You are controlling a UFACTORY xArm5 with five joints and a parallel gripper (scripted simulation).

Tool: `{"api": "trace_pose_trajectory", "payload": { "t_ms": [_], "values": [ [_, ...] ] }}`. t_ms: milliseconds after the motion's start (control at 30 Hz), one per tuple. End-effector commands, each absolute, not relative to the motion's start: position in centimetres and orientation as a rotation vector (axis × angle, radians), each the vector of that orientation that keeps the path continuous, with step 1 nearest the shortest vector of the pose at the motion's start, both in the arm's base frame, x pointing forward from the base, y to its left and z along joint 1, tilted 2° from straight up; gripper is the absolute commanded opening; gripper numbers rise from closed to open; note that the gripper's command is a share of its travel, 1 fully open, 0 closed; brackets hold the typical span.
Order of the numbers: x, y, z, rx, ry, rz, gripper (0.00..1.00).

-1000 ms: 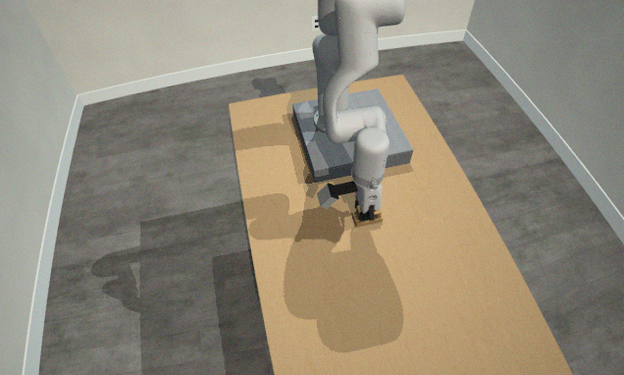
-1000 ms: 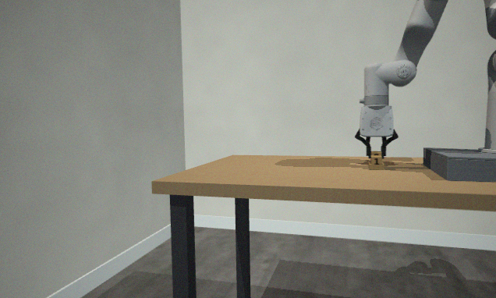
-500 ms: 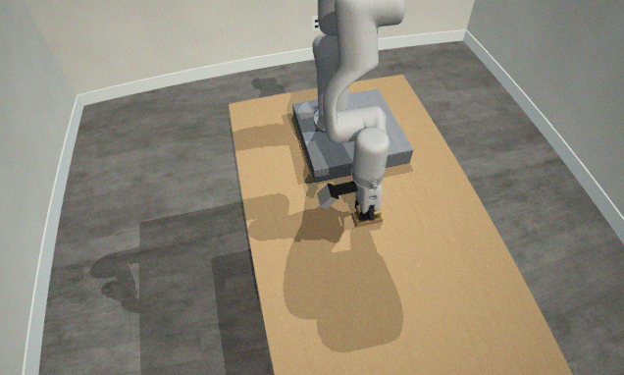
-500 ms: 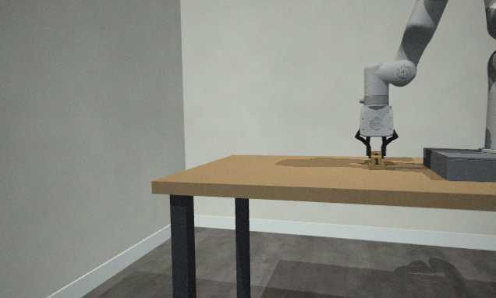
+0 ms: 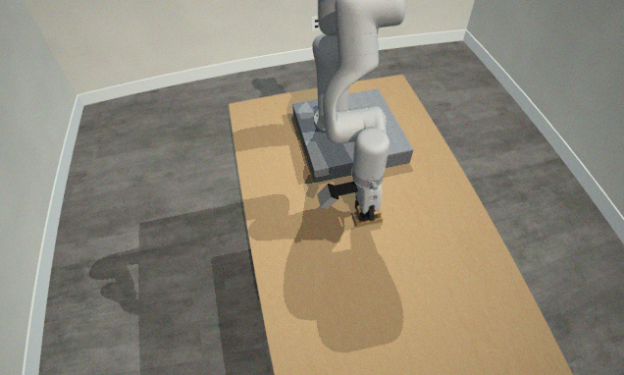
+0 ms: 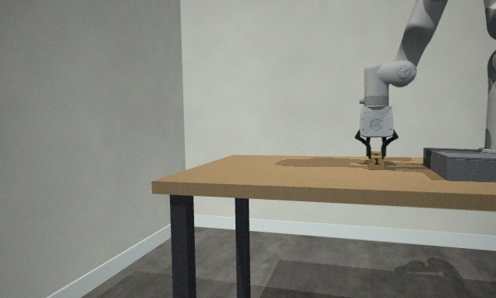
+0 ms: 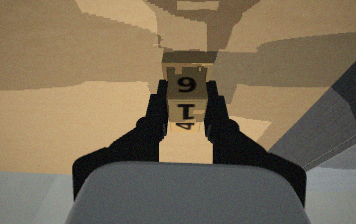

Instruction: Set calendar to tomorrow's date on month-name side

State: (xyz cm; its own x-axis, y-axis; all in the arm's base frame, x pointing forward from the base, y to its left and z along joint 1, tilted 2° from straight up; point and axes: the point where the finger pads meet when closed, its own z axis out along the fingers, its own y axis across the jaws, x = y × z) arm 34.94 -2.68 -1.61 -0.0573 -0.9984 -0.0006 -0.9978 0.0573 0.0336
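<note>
My gripper (image 5: 368, 211) (image 6: 376, 156) (image 7: 186, 92) points straight down and is shut on a small wooden date cube (image 6: 376, 160) (image 7: 186, 85). In the wrist view the cube shows a 9 on its top face and a 1 on the side towards the camera. Part of a 4 (image 7: 184, 125) shows just below the 1; I cannot tell which cube it is on. The cube sits low in the small wooden tray (image 5: 367, 223) (image 6: 376, 167), which lies flat on the table (image 5: 442, 279) (image 6: 273, 175). The fingers and the wrist hide a second cube and the month's name.
The arm's grey base plate (image 5: 392, 146) (image 6: 460, 167) (image 7: 320, 130) stands close behind the tray. The table's left edge (image 5: 245, 220) is a short way off. Only part of the long front stretch of the table (image 5: 417, 303) lies in the arm's shadow.
</note>
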Motion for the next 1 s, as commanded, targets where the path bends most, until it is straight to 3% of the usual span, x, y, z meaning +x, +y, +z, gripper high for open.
{"api": "trace_pose_trajectory", "payload": {
  "t_ms": [0, 967],
  "values": [
    [35.06, -2.65, -1.7, 2.143, -2.269, -0.035, 0.29],
    [35.03, -2.61, -2.4, 2.143, -2.269, -0.035, 0.29]
  ]
}}
